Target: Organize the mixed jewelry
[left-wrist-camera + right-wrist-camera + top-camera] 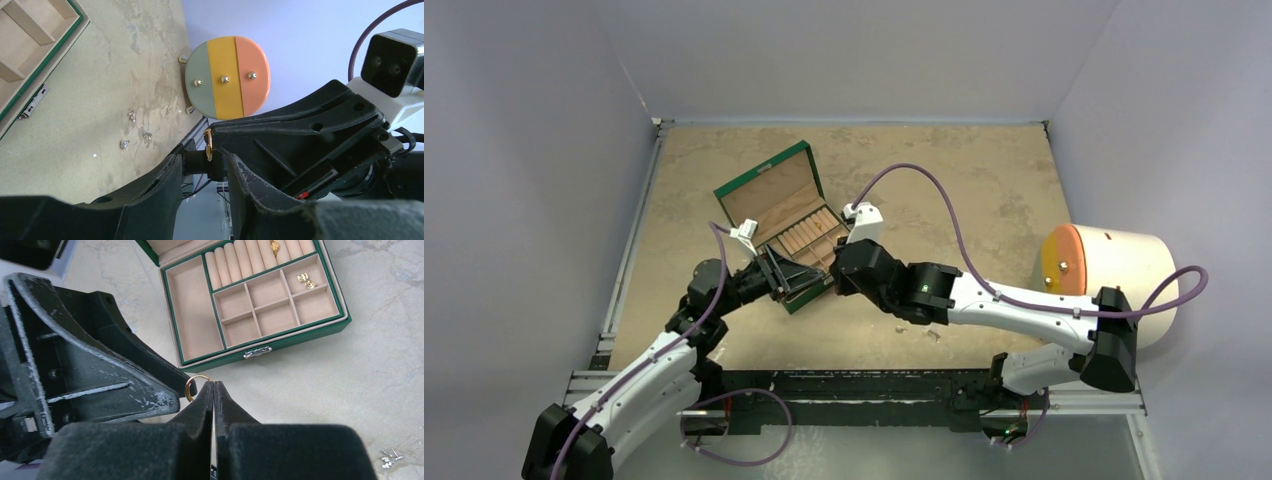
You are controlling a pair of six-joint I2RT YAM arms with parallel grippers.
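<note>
two grippers meet just in front of the green box [305, 336], near the middle of the table [944, 170]. on the left side is the left gripper [204, 159]: its fingers stand apart w/ a clear gap btw them, and they hold nothing. just beyond that gap is the gold ring [188, 389], one piece of the mixed jewelry, up off the table and close to the tip of one left finger; if it touches that finger i cannot tell. to the right of it is the right gripper [213, 386]: its fingers are pressed together w/ no gap, and the ring is pinched by its edge at the very tips and sticks out to the side.

the box has its lid up and a tan lining. a small gold piece [274, 246] sits on the rolls at the back, and gold studs [304, 281] lie in the small compartment at the right end, next to the rolls. further right, several silver pieces [132, 116] lie loose on the table, well apart from the box. at the right edge stands a striped round stand [1064, 260], w/ green, yellow and orange bands and three small knobs.
</note>
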